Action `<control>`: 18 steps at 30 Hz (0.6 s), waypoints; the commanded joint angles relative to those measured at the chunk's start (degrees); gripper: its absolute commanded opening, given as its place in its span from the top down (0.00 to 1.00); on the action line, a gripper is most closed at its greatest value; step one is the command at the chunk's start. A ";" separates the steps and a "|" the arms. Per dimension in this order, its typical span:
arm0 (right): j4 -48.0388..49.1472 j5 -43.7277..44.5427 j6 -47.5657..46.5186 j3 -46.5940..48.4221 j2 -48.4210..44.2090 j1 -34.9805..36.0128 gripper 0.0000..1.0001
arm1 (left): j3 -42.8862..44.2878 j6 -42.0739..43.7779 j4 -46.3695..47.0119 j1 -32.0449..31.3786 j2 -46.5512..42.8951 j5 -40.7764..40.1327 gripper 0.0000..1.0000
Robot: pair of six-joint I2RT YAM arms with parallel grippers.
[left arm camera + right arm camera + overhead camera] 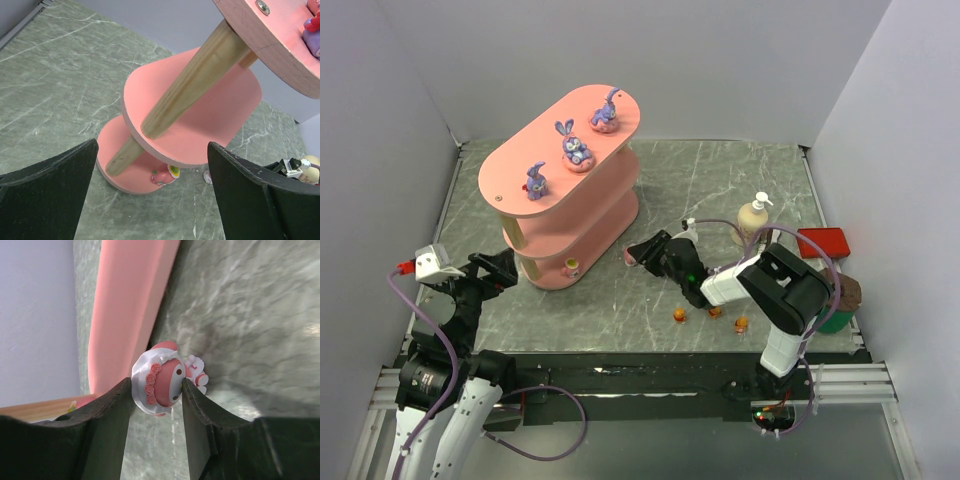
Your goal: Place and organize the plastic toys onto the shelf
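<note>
Pink-and-white toy (165,380), where is it at this moment?

— You have it in your right gripper (157,385). The two black fingers (107,410) press on its two sides, so the jaws are half closed around it. It is low over the grey marble table (720,180), close beside the lowest board of the shelf (520,160), near the shelf's right end. From the wrist view I cannot tell if the toy touches the table or not.

And my left gripper (510,265)?

— Its jaws stand spread wide and they hold nothing. It is at the left end of the shelf, near the top board, and its camera looks down along a pale wooden post (195,80).

What do you see on the shelf?

— On the top board there are three purple bunnies (575,146) in a row, apart from each other. On the bottom board stands one small pink toy (571,266), near the front edge.

And on the table?

— Three tiny orange toys (679,316) lie near the front edge, beside your right arm. The cream pump bottle (753,217) stands upright behind that arm, and the red box (822,243) lies to the right of the bottle, at the edge of the table.
</note>
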 commanded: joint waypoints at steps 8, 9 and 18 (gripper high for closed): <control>0.82 8.55 0.51 6.36 -1.37 4.34 0.64 | 0.39 -0.13 1.16 0.18 -0.31 -0.28 0.04; 0.82 8.72 0.68 6.80 -0.93 4.42 0.64 | 0.39 -0.22 1.16 0.18 -0.31 -0.28 0.04; 0.47 10.92 0.95 11.90 2.14 5.83 0.64 | 0.39 -0.13 1.16 0.26 -0.22 -0.28 0.04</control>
